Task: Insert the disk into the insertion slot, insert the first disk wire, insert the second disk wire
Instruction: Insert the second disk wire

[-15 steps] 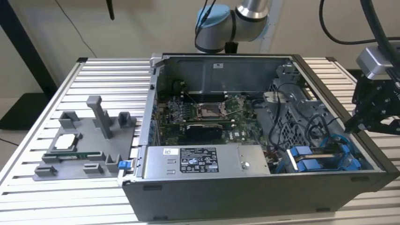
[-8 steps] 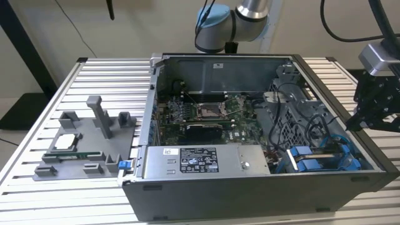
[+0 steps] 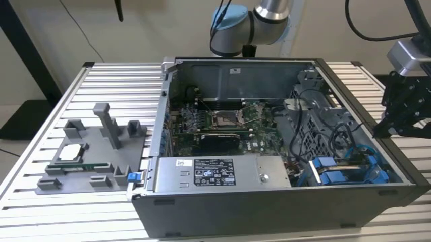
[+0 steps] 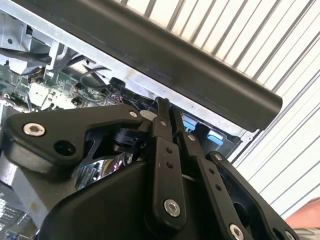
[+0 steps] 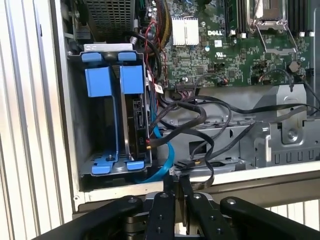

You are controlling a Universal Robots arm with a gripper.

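While the black metal gripper (image 5: 176, 184) is hanging at the rim of the open dark grey computer case (image 3: 269, 212), its jaws are sitting pressed together, gripping a black cable. The flat disk in its bright blue plastic carrier (image 5: 136, 125) is standing edge-on inside the narrow insertion slot (image 5: 125, 146) of the grey metal cage, beside a second blue carrier (image 5: 97, 82). Glossy black wires (image 5: 200, 112) and a light blue cable (image 5: 167, 160) are looping just beside it. The case is resting on a ribbed aluminium desk (image 3: 40, 212).
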